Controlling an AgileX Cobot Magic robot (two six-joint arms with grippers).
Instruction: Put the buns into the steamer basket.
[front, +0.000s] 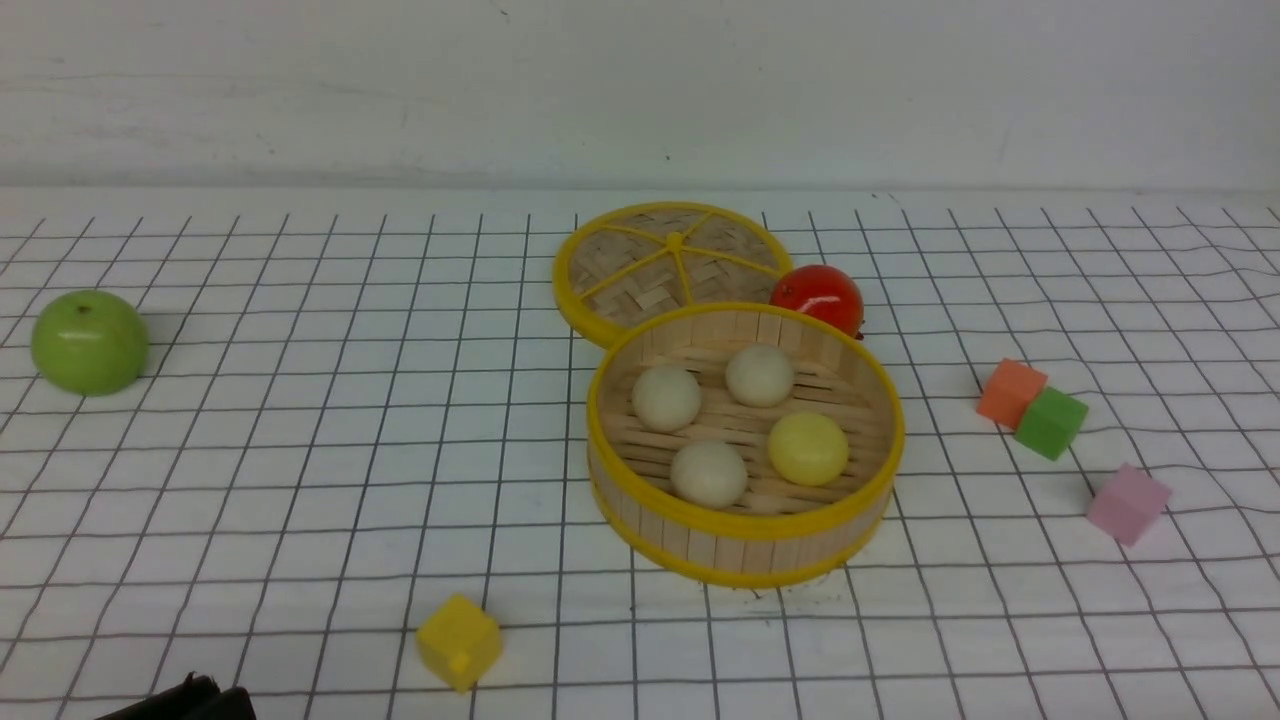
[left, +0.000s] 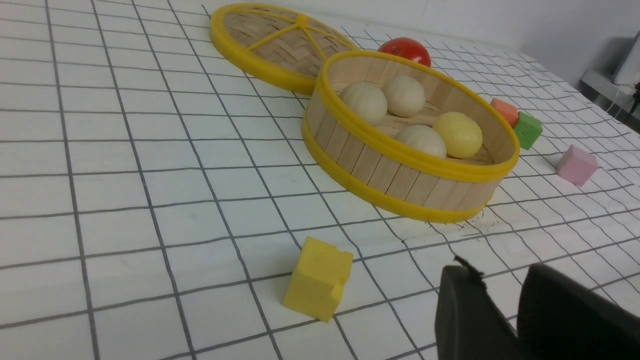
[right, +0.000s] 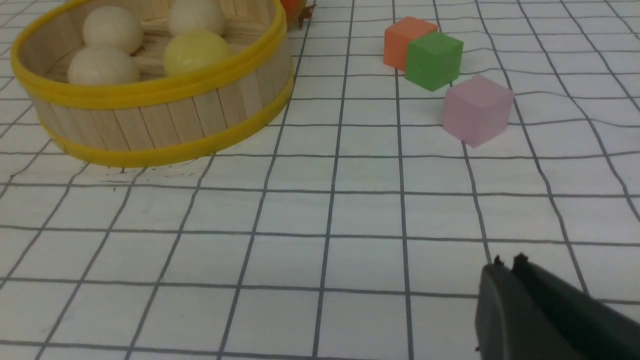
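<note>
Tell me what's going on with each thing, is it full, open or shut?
Steamer basket: uncovered, upright, holding four buns.
Lid: off, lying flat behind the basket.
Left gripper: jaws slightly apart, empty.
Right gripper: shut, empty.

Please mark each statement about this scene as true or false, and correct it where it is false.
1. All four buns lie inside the steamer basket. True.
2. The lid covers the basket. False: it lies flat on the table behind the basket, which is uncovered.
3. The green cube touches the orange cube. True.
4. The left gripper holds the yellow cube. False: its jaws stand apart with nothing between them, and the cube sits alone on the table.
5. The tomato is inside the basket. False: it sits on the table behind the basket, beside the lid.
6. The right gripper has its jaws shut on nothing. True.
</note>
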